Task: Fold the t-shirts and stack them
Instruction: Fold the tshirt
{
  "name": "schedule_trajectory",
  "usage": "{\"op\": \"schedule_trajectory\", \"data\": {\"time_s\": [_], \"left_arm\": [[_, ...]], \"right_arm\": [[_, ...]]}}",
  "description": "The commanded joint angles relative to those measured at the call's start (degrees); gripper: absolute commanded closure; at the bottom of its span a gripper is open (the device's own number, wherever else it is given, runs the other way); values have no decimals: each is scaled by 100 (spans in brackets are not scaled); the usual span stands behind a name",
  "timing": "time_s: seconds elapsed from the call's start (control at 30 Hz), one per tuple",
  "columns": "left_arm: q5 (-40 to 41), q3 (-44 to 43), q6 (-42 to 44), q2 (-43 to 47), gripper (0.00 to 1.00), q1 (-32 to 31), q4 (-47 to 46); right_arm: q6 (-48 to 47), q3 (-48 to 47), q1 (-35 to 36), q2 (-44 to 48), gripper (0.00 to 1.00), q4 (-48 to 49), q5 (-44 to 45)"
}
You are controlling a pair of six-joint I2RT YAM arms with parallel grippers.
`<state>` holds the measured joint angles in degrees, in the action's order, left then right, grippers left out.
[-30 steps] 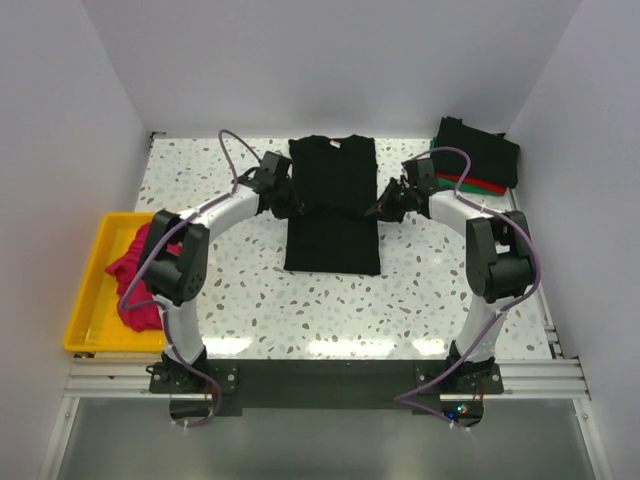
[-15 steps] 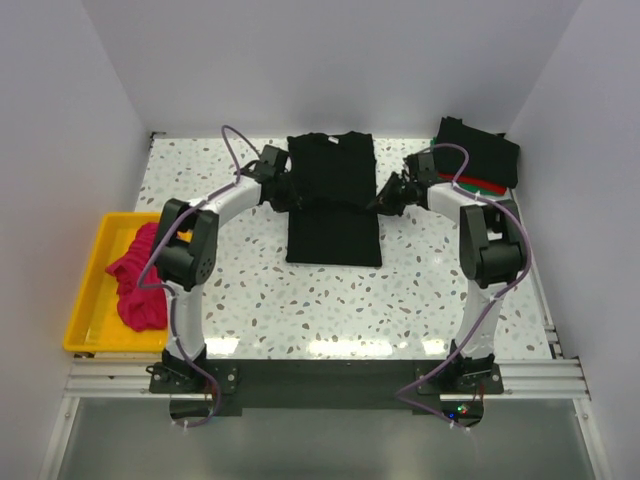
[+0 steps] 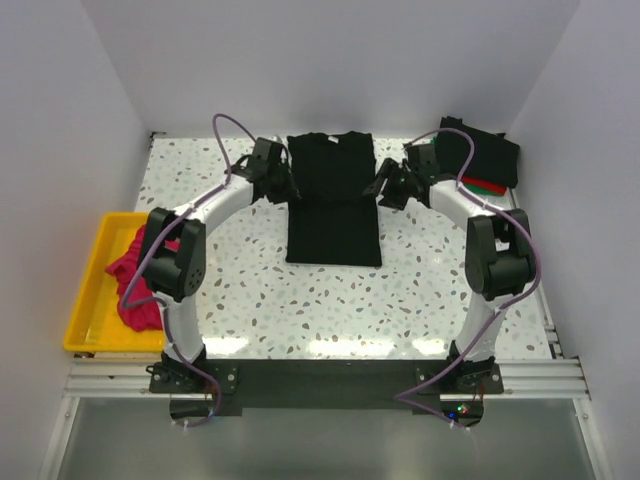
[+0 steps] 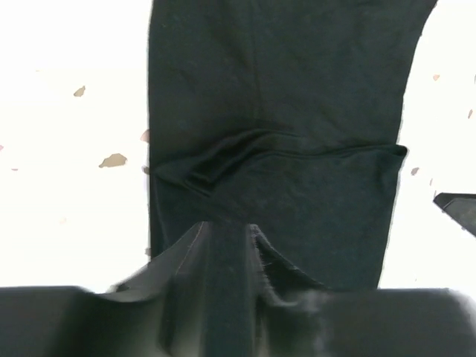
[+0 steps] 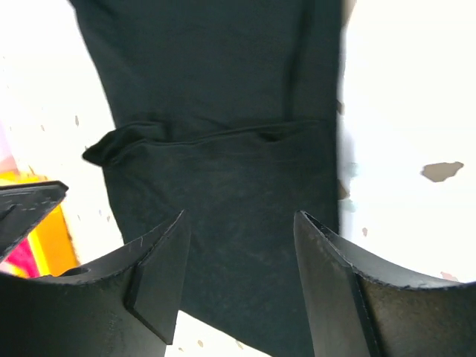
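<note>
A black t-shirt [image 3: 333,205] lies flat mid-table, collar to the back and both sleeves folded in, making a long narrow rectangle. My left gripper [image 3: 284,184] hovers at its left edge near the sleeve fold [image 4: 216,162]. In the left wrist view its jaws [image 4: 228,227] stand only narrowly apart over black cloth, and the fold lies free ahead of them. My right gripper [image 3: 384,187] is at the shirt's right edge, open [image 5: 239,219] and empty above the cloth. A magenta t-shirt [image 3: 140,275] lies crumpled in the tray.
A yellow tray [image 3: 88,290] sits at the left table edge. At the back right corner lies a stack [image 3: 478,155] of folded shirts, black on top with green and red edges [image 3: 482,186] showing. White walls close in the table on three sides.
Both grippers moved toward the back along the shirt's edges. The right jaws opened wide and let go of the cloth. The shirt's sides now lie straight.
</note>
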<state>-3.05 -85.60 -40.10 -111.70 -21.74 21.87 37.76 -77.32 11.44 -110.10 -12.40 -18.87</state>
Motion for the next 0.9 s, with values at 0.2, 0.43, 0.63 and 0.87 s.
{"op": "schedule_trajectory", "data": {"time_s": [0.2, 0.43, 0.63, 0.87], "left_arm": [[50, -245, 265, -395, 100, -208, -139], [261, -1107, 652, -1266, 100, -68, 46], [287, -1380, 775, -1583, 95, 82, -51], [287, -1442, 819, -1847, 93, 108, -7]], "right_arm": [[-822, -590, 798, -71, 50, -236, 824], [-1200, -1539, 781, -1011, 54, -710, 982], [-1332, -2182, 605, -1628, 55, -983, 1122], [-1429, -2331, 473, -1874, 56, -1124, 1219]]}}
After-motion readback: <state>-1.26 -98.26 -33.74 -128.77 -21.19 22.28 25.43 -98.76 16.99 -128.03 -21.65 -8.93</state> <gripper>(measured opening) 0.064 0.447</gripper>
